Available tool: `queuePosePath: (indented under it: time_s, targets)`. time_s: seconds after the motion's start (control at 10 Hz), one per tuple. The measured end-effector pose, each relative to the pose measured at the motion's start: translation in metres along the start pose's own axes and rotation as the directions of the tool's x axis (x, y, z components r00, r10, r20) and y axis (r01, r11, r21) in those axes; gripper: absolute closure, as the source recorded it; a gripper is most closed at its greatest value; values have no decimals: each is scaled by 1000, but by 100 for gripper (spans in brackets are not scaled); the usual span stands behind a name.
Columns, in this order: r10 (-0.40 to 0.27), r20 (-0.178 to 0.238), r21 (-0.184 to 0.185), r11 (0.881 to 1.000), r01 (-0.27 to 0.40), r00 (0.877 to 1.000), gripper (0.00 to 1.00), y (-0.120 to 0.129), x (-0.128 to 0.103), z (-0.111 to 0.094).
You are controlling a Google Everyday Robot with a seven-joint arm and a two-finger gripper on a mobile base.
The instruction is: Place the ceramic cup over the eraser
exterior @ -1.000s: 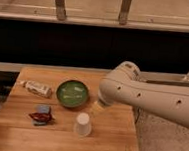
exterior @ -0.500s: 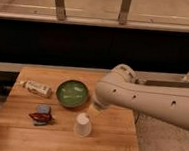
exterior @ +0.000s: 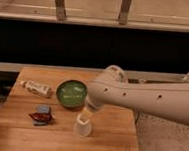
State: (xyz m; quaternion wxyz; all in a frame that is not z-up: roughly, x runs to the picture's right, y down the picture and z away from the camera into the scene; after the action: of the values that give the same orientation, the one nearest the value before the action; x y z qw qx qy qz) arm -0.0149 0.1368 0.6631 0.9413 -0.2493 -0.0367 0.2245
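Note:
The ceramic cup (exterior: 82,125) is a small white tapered cup standing on the wooden table (exterior: 109,141), in front of the green bowl, with its narrow end up. My gripper (exterior: 88,111) is at the end of the big white arm that reaches in from the right. It sits right above the cup, not yet touching its top. The arm hides most of the gripper. The black striped eraser is not in view.
A green round bowl (exterior: 71,94) stands just behind the cup. A white bottle (exterior: 36,88) lies at the table's left. A small blue-grey square piece (exterior: 43,108) and a red packet (exterior: 40,117) lie left of the cup. A dark wall runs behind the table.
The arm has swung left and lower, bringing the gripper down over the cup. The cup and the other objects have stayed in place.

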Motion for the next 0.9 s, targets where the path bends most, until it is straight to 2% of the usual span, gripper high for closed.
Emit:
queuePosePath:
  time_s: [0.3, 0.5, 0.9]
  targets:
    - [-28, -6, -32, 999, 27, 1000, 20, 13, -6, 13]
    - [-40, -7, -67, 997, 39, 999, 20, 23, -7, 29]
    - [-23, -24, -119, 993, 20, 999, 20, 28, -4, 65]
